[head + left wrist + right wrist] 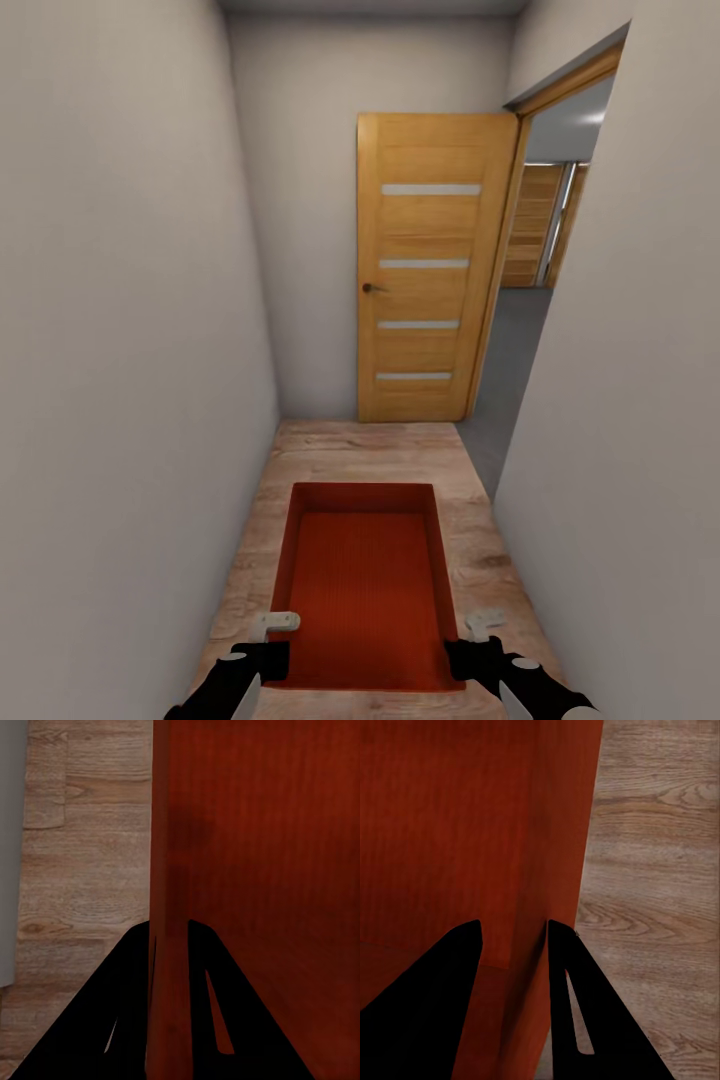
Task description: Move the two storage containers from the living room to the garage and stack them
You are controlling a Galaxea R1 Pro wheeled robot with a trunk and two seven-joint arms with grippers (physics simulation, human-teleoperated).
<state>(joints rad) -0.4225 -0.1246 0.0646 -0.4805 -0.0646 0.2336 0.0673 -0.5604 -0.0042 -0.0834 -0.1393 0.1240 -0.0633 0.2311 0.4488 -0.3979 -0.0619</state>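
One orange-red storage container (pixel 366 585), rectangular, topless and finely ribbed, hangs between both grippers over light wood-plank floor (pixel 350 450) in a narrow, pale-walled corridor. Left gripper (pixel 171 945) clamps its left wall; right gripper (pixel 514 941) clamps its right wall. Ahead stands a slatted wooden door (pixel 430 265), open.
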